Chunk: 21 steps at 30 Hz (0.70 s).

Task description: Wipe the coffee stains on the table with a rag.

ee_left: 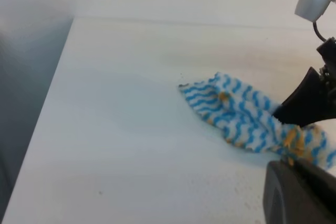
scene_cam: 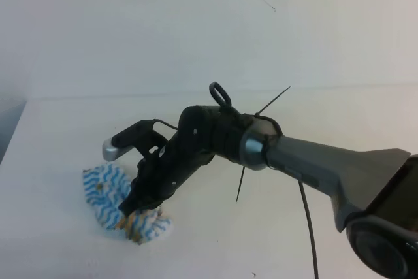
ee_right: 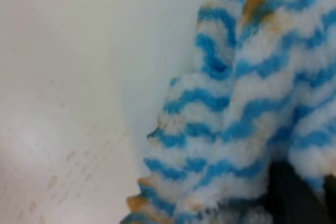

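Observation:
The blue-and-white striped rag [scene_cam: 108,191] lies bunched on the white table [scene_cam: 59,246] at the front left, with brownish smudges on it. My right gripper [scene_cam: 134,212] reaches across from the right and is shut on the rag's near end, pressing it down on the table. The left wrist view shows the rag [ee_left: 241,116] stretched out from the right gripper's dark fingers [ee_left: 307,103]. In the right wrist view the rag [ee_right: 252,103] fills the right half, and faint tan streaks of the coffee stains [ee_right: 63,166] lie on the table to its left. Blots show on the rag. Only a dark part of my left gripper [ee_left: 299,192] shows.
The table's left edge [ee_left: 60,72] drops to a grey floor. A pale wall [scene_cam: 196,24] stands behind the table's back edge. The right arm's black cable [scene_cam: 307,227] hangs over the front right of the table.

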{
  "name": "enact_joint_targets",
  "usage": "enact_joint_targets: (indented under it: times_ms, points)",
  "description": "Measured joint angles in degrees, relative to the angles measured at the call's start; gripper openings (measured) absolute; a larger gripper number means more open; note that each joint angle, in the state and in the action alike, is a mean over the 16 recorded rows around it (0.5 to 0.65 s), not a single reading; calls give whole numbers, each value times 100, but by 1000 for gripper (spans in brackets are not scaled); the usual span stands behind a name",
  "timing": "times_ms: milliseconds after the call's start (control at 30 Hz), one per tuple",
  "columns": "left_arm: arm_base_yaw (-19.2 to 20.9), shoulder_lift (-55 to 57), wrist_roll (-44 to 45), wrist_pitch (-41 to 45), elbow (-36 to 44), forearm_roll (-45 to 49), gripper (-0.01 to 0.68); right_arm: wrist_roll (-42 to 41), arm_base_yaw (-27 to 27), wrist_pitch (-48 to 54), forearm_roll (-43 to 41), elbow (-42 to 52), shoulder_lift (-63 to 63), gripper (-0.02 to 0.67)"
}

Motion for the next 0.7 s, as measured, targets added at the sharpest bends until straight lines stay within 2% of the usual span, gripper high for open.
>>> enact_joint_targets:
  times_ms: [167,333,700]
  points:
    - [0,10,-2,0,32,0,-4,282,197,306,-570,-17,-33,9]
    - [-1,30,-6,0,32,0,-4,695,159,725,-1389,-28,-116,9]
    - [-1,30,-13,0,16,0,-4,1150,-681,1634,-2629,35,-653,8]
